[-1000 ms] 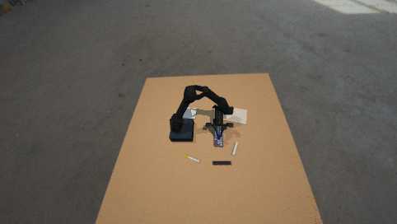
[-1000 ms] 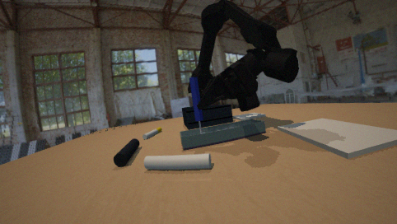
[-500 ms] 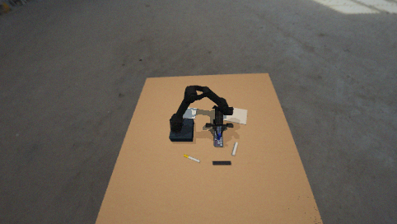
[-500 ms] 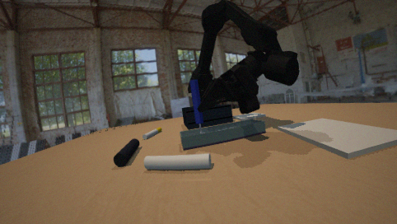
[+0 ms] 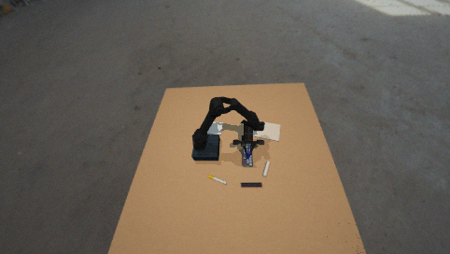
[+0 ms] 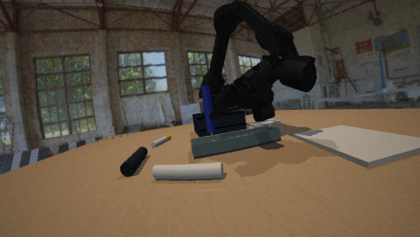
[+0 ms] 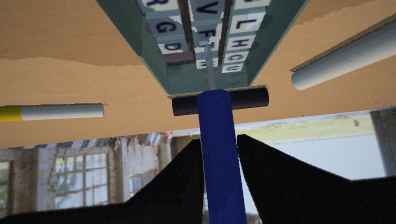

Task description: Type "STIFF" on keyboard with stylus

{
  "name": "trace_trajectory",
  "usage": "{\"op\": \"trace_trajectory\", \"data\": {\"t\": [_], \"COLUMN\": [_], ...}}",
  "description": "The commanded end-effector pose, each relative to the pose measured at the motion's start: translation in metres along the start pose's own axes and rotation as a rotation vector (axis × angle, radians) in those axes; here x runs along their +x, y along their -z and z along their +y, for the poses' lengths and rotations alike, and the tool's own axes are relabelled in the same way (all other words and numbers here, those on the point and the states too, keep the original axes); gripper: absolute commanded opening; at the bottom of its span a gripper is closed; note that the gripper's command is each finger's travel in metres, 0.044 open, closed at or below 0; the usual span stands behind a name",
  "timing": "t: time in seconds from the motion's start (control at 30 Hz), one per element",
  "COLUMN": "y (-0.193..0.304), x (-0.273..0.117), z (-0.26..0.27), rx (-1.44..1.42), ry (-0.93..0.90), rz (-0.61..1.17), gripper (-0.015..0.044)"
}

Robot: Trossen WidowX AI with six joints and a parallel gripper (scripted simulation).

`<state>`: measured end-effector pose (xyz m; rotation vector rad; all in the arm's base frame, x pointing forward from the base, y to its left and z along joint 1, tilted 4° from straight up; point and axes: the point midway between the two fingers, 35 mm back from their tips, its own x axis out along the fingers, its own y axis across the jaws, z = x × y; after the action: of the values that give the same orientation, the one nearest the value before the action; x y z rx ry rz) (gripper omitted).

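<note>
The grey-green keyboard (image 5: 247,163) (image 6: 244,145) (image 7: 185,82) lies under the arm, with white lettered keys in rows. My gripper (image 6: 212,117) (image 7: 219,145) is shut on the blue stylus (image 5: 248,153) (image 6: 208,108) (image 7: 217,155), which stands nearly upright, slightly tilted, with its thin grey tip down. In the wrist view the tip is over the middle row, at the T key between F and N, partly covering that letter. The tip is at or very near the key tops; whether it touches or presses the key cannot be told.
A black cylinder (image 5: 251,185) (image 6: 134,161) (image 7: 251,98), a white cylinder (image 5: 266,169) (image 6: 188,171) (image 7: 345,60) and a white-and-yellow pen (image 5: 217,179) (image 6: 161,141) (image 7: 65,111) lie around the keyboard's near end. A flat white panel (image 5: 273,132) (image 6: 362,141) lies beyond the arm.
</note>
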<state>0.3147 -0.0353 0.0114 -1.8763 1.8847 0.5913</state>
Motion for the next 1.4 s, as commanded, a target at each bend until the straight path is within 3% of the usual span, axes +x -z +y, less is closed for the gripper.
{"op": "trace_trajectory", "data": {"t": [0.0, 0.4, 0.63, 0.7, 1.2, 1.37], "y": [0.001, 0.034, 0.029, 0.028, -0.008, -0.013], "x": [0.000, -0.019, -0.017, -0.020, -0.093, -0.095], "z": [0.000, 0.000, 0.000, -0.001, 0.000, 0.001], "rx": [-0.001, 0.000, 0.002, 0.002, -0.001, -0.001], "ry": [0.000, 0.000, -0.001, 0.000, 0.001, 0.000], "rz": [0.004, 0.004, 0.001, 0.000, -0.005, -0.004], "gripper": [0.0081, 0.0081, 0.0044, 0.0000, 0.0000, 0.0000]}}
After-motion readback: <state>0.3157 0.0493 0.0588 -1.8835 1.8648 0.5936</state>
